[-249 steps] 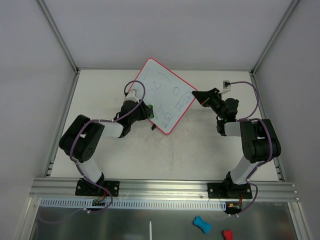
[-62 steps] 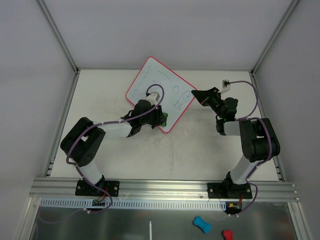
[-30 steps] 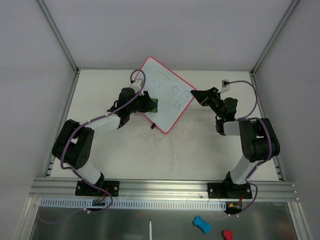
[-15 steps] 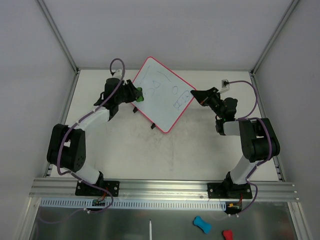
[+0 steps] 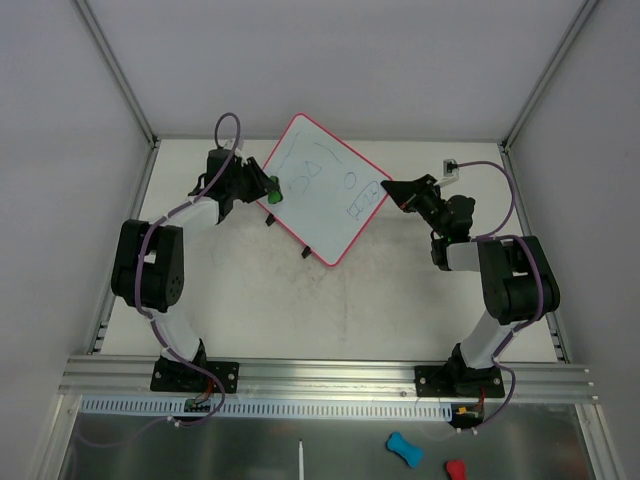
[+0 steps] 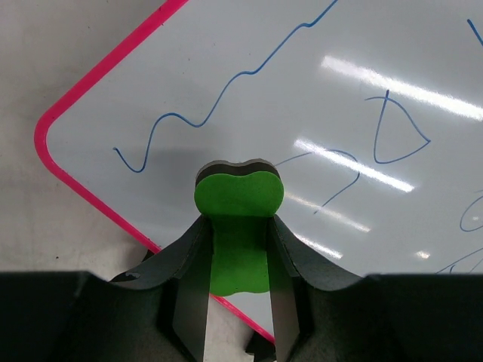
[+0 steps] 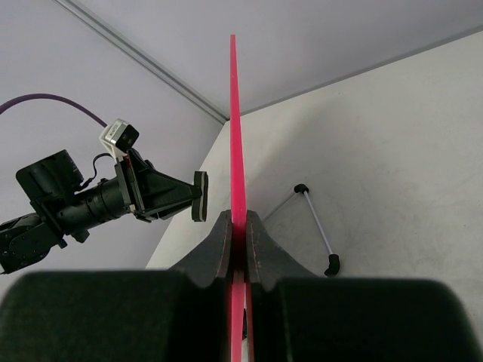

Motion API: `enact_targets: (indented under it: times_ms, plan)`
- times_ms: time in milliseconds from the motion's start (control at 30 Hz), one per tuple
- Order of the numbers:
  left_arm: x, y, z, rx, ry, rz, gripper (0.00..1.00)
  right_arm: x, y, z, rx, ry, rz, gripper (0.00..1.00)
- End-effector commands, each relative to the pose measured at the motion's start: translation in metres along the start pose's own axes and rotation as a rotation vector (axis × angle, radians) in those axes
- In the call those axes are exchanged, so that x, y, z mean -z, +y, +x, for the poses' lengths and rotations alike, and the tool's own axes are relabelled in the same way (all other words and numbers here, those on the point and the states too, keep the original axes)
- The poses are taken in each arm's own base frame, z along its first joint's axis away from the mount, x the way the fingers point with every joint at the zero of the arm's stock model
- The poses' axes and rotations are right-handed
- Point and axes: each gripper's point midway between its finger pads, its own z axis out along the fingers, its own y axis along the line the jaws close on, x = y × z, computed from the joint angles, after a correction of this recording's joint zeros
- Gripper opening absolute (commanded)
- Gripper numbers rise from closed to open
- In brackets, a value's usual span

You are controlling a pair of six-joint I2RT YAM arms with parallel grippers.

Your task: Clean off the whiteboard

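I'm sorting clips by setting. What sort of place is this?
Most likely a robotics lab test cell, not a home or office: a left arm and right arm bolted to an aluminium rail, plain white panel walls boxing in the table, and a scribbled whiteboard.

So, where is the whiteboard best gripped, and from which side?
Grip its thin pink frame at the right corner, coming edge-on from the right: the whiteboard is flat and wide, so only its edge fits between the jaws. The right end effector pinches there.
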Motion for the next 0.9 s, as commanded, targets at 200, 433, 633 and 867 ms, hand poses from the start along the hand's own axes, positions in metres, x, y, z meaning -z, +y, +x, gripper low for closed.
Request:
enact_targets:
  times_ms: [200,433,633,867]
  plan:
    - [-0.018,-0.01,-0.023,-0.054,-0.061,-0.014,0.0,-0.006,0.032,0.006,0.047,0.044,-0.126,0.0]
    - [-0.034,-0.007,-0.02,-0.076,-0.068,-0.053,0.0,-0.007,0.032,0.006,0.048,0.043,-0.127,0.0]
    - [-0.046,-0.005,-0.016,-0.083,-0.051,-0.055,0.0,-0.007,0.034,0.005,0.049,0.044,-0.131,0.0]
    - [-0.057,-0.017,-0.002,-0.146,-0.005,-0.051,0.0,-0.006,0.034,0.005,0.049,0.043,-0.13,0.0]
